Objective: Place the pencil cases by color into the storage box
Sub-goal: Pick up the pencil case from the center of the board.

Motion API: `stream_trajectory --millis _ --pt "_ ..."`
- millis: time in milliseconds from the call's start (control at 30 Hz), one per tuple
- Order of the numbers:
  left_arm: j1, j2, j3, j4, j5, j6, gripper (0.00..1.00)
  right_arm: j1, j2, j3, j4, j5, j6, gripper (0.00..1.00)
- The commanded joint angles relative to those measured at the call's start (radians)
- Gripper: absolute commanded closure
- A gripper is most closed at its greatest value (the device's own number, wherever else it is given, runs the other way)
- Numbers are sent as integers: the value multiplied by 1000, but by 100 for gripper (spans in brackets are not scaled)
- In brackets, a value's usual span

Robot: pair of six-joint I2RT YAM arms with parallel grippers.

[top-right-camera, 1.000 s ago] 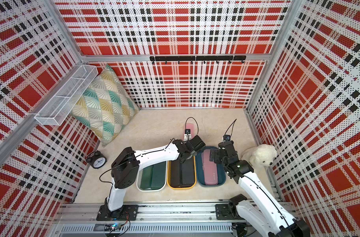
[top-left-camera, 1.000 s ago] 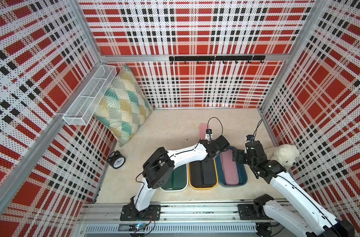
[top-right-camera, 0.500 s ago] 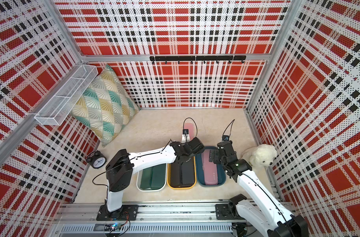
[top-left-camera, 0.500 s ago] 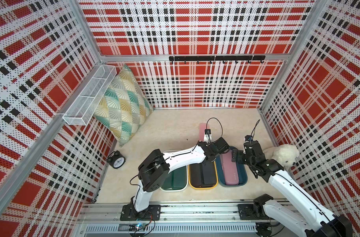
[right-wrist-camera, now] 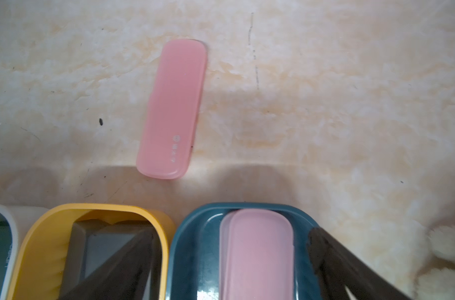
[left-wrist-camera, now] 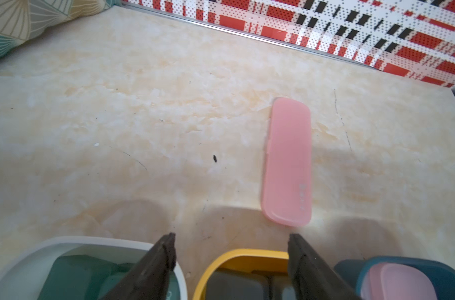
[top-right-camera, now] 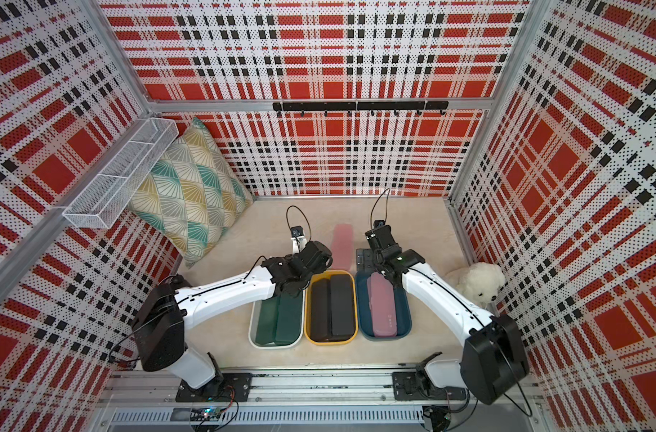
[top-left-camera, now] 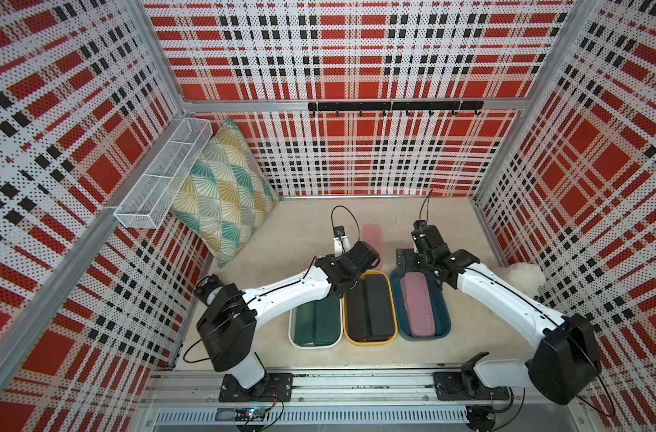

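Sorting: we see dark green pencil cases (top-left-camera: pixel 315 318) in the white tub (left-wrist-camera: pixel 26 249), black pencil cases (top-left-camera: pixel 371 306) in the yellow tub (right-wrist-camera: pixel 39 223) and pink pencil cases (right-wrist-camera: pixel 257 254) in the blue tub (right-wrist-camera: pixel 195 215). Each tub holds one colour, laid lengthwise so the cases lie flat.
Left over: a loose pink case (left-wrist-camera: pixel 287 163) lies flat on the desk (left-wrist-camera: pixel 117 104) just beyond the tubs, touching none. We judge it belongs in the blue tub.
Left claw (left-wrist-camera: pixel 230 239): released, jaws spread and empty, above the far rims of the white and yellow tubs.
Right claw (right-wrist-camera: pixel 231 233): released and empty, over the blue tub's far end.
Surface: pale marbled desk, smooth, lightly scuffed.
Room: red plaid perforated walls, with a patterned cushion (top-left-camera: pixel 221 194), wire basket (top-left-camera: pixel 161 175) and plush toy (top-right-camera: pixel 479 280) at the edges.
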Motion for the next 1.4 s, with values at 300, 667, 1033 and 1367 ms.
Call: stream_trajectory --millis 300,667,1033,1367 --pt "118 -182 -183 232 151 131 12 68 353 324 -21 29 86 0" --pt "192 -281 -293 341 256 166 11 75 631 612 -90 37 176 0" --pt "228 -302 -324 371 331 184 11 74 820 836 -212 96 200 0" --pt "248 -304 -346 383 359 185 11 38 884 887 -238 14 146 0"
